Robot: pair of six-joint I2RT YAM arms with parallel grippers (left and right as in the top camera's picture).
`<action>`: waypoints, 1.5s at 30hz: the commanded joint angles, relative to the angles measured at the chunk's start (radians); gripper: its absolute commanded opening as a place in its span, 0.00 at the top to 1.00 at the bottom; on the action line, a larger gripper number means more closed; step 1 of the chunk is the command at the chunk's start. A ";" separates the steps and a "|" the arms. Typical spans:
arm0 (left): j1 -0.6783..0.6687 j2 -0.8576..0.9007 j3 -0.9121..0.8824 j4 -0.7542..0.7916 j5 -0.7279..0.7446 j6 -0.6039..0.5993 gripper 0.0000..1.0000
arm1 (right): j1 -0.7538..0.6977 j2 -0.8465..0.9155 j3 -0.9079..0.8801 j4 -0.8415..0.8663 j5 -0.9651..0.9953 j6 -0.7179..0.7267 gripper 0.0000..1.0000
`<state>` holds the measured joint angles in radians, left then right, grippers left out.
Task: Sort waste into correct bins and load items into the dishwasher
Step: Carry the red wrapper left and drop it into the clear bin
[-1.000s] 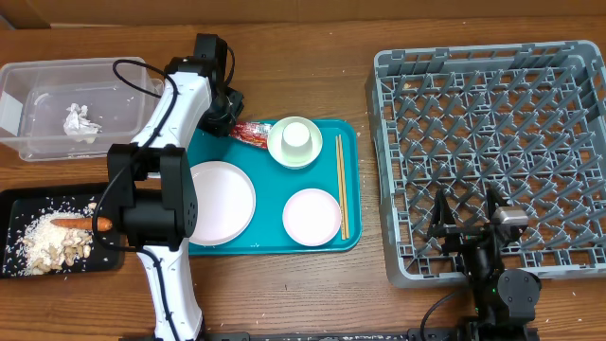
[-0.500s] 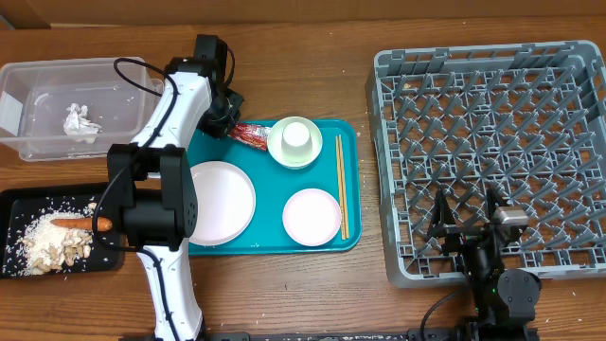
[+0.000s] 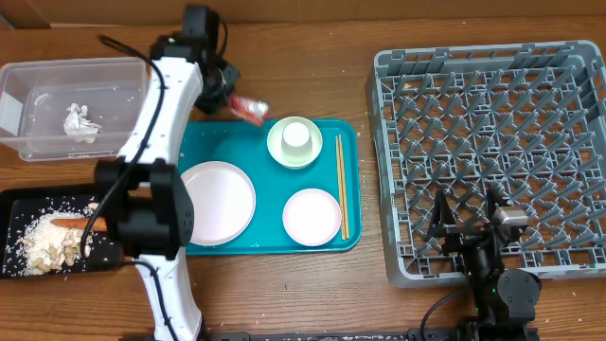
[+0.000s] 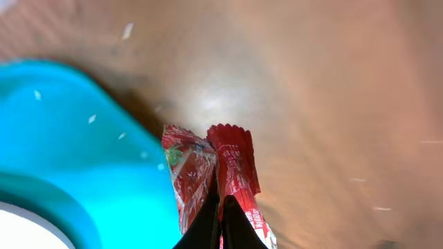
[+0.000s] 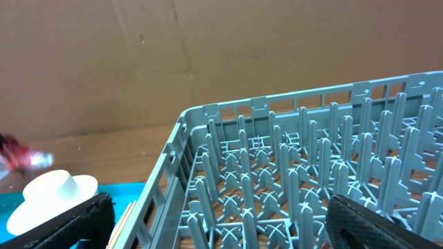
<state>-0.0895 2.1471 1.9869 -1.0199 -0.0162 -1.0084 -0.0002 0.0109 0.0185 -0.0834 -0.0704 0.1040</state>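
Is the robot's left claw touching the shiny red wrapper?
Touching. The left wrist view shows the left gripper pinched shut on the red wrapper.

Left arm extends from the near edge to the far side. Left gripper is clamped, fingers together, on the wrapper. Right arm is folded at the near edge. Right gripper has its fingers spread wide.

I can read no text, label, brand or number in any view; the red foil wrapper bears small markings too blurred to make out.
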 commanded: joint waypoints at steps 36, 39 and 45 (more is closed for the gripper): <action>0.426 -0.147 0.097 -0.097 -0.204 0.255 0.00 | -0.006 -0.008 -0.010 0.003 0.009 0.000 0.00; 0.412 -0.154 0.097 -0.124 -0.049 0.276 0.00 | -0.006 -0.008 -0.010 0.003 0.009 0.000 0.00; 0.341 -0.154 0.097 -0.187 0.216 0.360 0.00 | -0.006 -0.008 -0.010 0.003 0.009 0.000 0.00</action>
<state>0.3016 2.0106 2.0693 -1.1858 -0.0010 -0.7250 -0.0002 0.0109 0.0185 -0.0834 -0.0704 0.1040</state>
